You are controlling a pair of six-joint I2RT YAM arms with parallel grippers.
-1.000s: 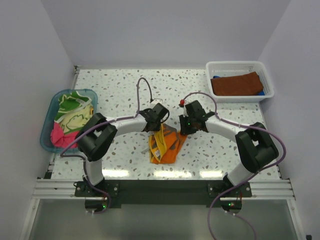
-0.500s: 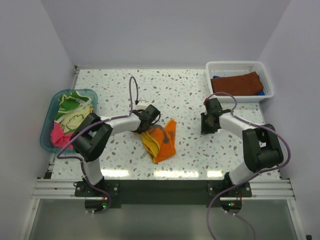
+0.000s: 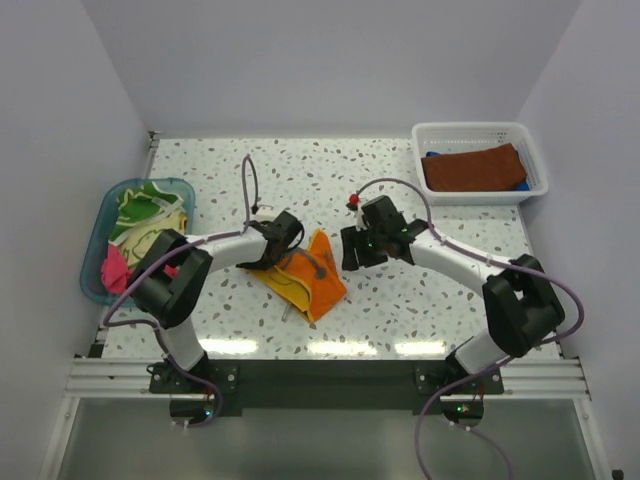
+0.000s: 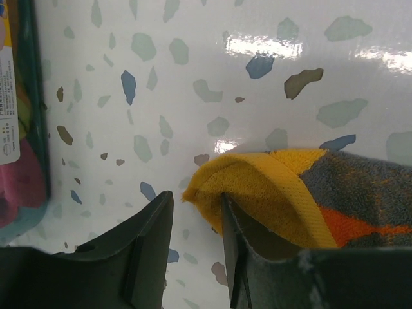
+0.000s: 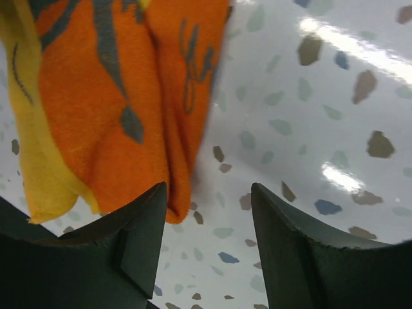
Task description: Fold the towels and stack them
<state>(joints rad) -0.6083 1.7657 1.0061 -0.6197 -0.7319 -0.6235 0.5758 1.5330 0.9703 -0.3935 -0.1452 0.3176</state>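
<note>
Swung back toward the teal tub [image 3: 92, 255], the right gripper [image 3: 352, 248] holds its jaws wide and empty. Nearer the tub, the left gripper [image 4: 196, 199] sets narrow jaws at the yellow hem of the orange towel [image 3: 305, 275]; whether they grip it is unclear. It lies on the counter [image 3: 330, 180], right of the tub.

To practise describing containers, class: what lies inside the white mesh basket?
A rust brown towel lies on top; blue cloth peeks out beneath it. Anything else under the brown towel is hidden.

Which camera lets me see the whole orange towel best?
The top external view. Most of the orange towel shows there, lying on the table. The left wrist view shows only one yellow-edged corner, and the right wrist view shows only a close-up part of it.
</note>
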